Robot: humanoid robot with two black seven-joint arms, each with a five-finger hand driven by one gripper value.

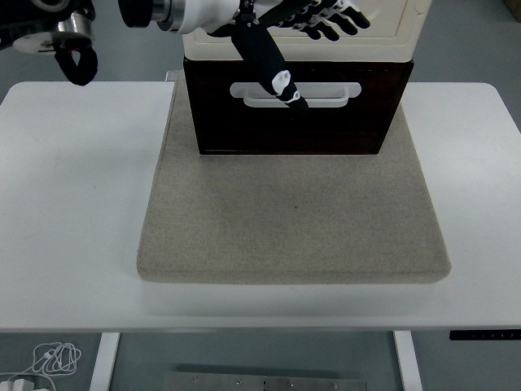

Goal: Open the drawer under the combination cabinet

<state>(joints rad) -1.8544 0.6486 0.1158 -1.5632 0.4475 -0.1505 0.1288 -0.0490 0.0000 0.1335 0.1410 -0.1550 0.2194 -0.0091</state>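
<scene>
Left hand [305,24] outstretched, fingers spread

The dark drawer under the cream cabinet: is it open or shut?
Shut. The drawer front sits flush beneath the cabinet, with no gap showing; the left hand holds nothing.

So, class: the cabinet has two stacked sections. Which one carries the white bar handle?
The lower one, the dark brown drawer. Its white handle runs across the front, partly crossed by the left hand. The cream section above lacks such a handle.

Dark brown drawer [297,122] — white handle [326,96], beige mat [293,220].
</scene>
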